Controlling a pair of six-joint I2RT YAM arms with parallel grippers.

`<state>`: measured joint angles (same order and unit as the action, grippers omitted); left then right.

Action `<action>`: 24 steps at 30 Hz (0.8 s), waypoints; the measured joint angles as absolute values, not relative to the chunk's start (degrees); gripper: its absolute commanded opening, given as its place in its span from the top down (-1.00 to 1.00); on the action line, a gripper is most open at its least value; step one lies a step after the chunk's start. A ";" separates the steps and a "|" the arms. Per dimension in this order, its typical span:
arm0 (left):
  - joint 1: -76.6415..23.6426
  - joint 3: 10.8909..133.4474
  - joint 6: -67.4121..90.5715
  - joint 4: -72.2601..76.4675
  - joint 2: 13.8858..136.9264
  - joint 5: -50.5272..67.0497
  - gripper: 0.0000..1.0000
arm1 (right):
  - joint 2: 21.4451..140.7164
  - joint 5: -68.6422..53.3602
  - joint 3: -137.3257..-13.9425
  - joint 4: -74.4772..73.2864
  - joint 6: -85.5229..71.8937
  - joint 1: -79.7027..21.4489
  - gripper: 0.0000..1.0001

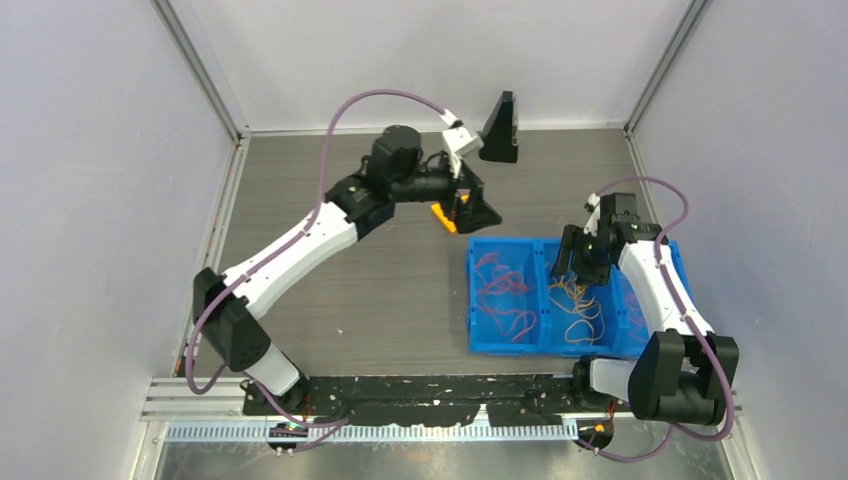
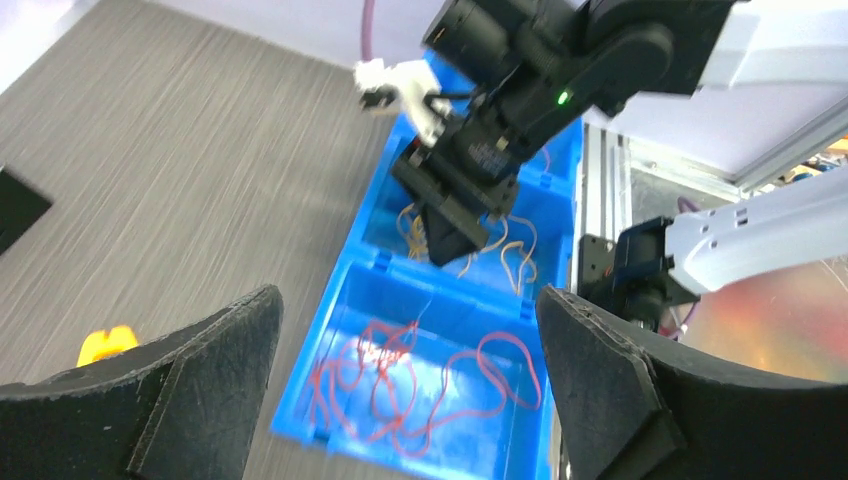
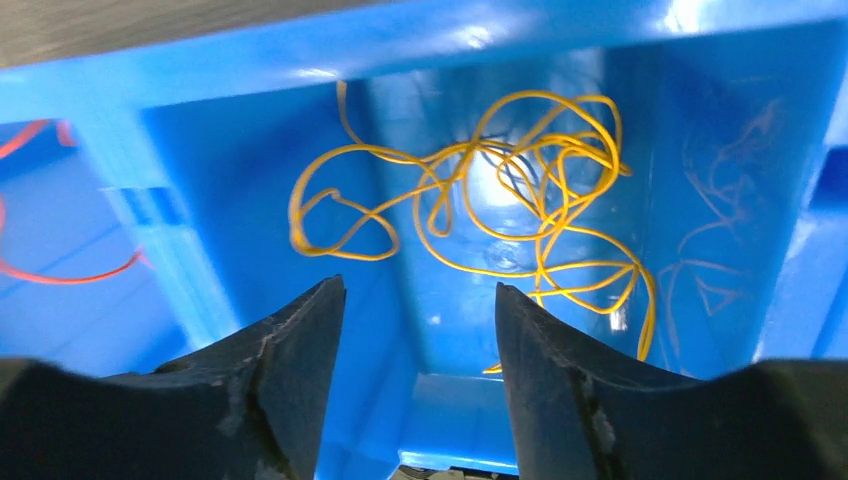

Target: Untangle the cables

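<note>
Grey bench [image 1: 380, 300] carries a blue bin [image 1: 505, 350] at its near right. My left tool [image 1: 478, 212] hangs over bare bench just past the bin's far left corner, spread wide and holding nothing. My right tool [image 1: 580, 272] hovers over the middle compartment, also spread and empty. Looped red cables [image 1: 505, 295] lie in the left compartment, and tangled yellow cables [image 1: 578, 305] in the middle one. Beside the left tool sits a small yellow piece [image 1: 441, 215].

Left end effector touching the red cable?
Apart. Top view: left end effector hangs over the table, outside the bin; red cable lies inside its left compartment.
</note>
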<state>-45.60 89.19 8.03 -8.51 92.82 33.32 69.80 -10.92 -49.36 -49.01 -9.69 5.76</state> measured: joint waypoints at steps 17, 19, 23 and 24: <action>-6.17 94.21 -3.73 -54.11 85.86 38.61 -0.99 | 73.80 -23.09 -76.51 -42.63 4.91 5.76 -0.90; -0.60 95.18 -4.16 -57.12 85.73 37.56 -0.99 | 77.62 -23.07 -78.52 -40.49 5.72 5.76 -0.90; 7.44 91.44 -4.97 -59.33 83.26 33.10 -0.99 | 83.05 -22.39 -78.67 -38.46 7.16 5.54 -0.90; 8.29 89.01 -4.97 -59.48 82.02 31.79 -0.99 | 84.27 -22.09 -78.35 -37.91 7.66 5.37 -0.91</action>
